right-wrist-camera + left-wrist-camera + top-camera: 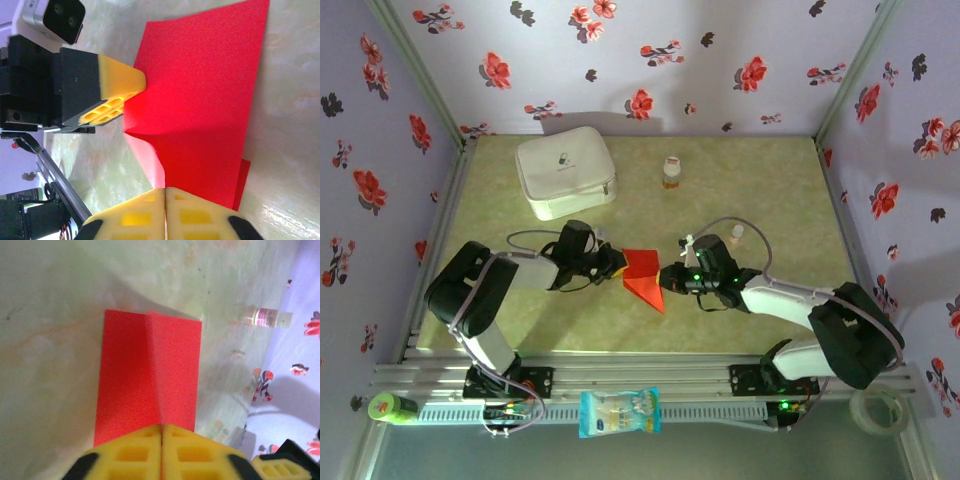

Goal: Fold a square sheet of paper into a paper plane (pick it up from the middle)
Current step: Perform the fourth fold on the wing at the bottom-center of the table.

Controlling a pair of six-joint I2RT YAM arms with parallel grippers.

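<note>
The red sheet of paper (642, 275) lies mid-table, partly folded, one corner pointing toward the near right. My left gripper (620, 262) is at its left edge and my right gripper (667, 277) at its right edge. In the left wrist view the yellow fingertips (145, 440) are pressed together on a raised crease of the sheet (135, 385). The right gripper (165, 191) is likewise shut, pinching a lifted fold of the paper (210, 100). Opposite it, the left gripper (140, 82) meets the paper's left edge.
A white zip case (565, 172) sits at the back left. A small bottle (671, 172) stands behind the paper and another lies off to the right in the left wrist view (265, 317). A snack packet (619, 412) lies on the front rail. Floral walls enclose three sides.
</note>
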